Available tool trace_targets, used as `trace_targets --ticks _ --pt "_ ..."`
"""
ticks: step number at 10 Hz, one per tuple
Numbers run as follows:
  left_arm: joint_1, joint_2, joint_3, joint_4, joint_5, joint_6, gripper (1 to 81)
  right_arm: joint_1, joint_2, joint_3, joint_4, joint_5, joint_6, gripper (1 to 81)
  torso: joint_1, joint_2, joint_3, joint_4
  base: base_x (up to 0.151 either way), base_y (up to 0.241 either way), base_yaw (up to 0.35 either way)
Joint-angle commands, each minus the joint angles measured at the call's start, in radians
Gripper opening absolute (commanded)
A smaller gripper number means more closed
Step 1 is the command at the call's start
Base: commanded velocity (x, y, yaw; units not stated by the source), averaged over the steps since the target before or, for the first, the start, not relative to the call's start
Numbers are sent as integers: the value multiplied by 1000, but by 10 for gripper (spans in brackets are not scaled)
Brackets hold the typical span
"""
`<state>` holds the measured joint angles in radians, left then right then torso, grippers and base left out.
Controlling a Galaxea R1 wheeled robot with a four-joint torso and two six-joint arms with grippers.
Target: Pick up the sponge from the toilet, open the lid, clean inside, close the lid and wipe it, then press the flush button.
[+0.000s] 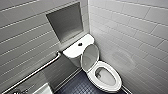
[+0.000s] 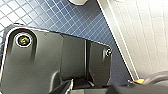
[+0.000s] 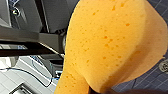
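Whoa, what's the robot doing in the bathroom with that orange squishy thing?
It's cleaning the toilet. The right gripper holds the orange sponge up over the blue floor. The lid is already lifted and leans back toward the tank, so the bowl is open. The sponge isn't at the bowl yet, and nothing is touching the flush button on the tank.
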<state>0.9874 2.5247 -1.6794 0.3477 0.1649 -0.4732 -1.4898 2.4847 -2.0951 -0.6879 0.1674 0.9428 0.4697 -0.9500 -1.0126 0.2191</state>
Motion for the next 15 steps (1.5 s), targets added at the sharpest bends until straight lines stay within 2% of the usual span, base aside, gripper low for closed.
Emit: trace_targets --ticks 1,3,6,8,10,12,13,15 --pt "-144 -21 -26 -185 27 -5 811 -97 59 -58 -88 -10 -9 10 0 0 0 0 0 0 0" --pt "-207 11 -74 -294 1 -7 811 -143 102 -127 -105 44 -9 10 0 0 0 0 0 0 0" --pt "-284 77 -201 -416 4 -7 811 -188 167 -209 -140 84 -9 10 -1 0 0 0 0 0 0" --pt "-336 85 -238 -524 -10 -8 811 -209 188 -218 -165 110 -9 10 -1 1 0 0 0 0 0" --pt "-391 83 -249 -627 -73 -12 811 -221 208 -218 -173 110 -9 10 -1 1 0 0 0 0 0" --pt "-468 86 -293 -729 -90 -18 811 -244 216 -219 -191 132 -10 10 -1 1 0 0 0 0 0" --pt "-503 95 -339 -760 -102 -48 811 -261 219 -219 -206 165 -24 10 -1 1 0 0 0 0 0" --pt "-583 149 -459 -765 -116 -128 811 -292 231 -219 -214 172 -47 10 -1 1 0 0 0 0 0"
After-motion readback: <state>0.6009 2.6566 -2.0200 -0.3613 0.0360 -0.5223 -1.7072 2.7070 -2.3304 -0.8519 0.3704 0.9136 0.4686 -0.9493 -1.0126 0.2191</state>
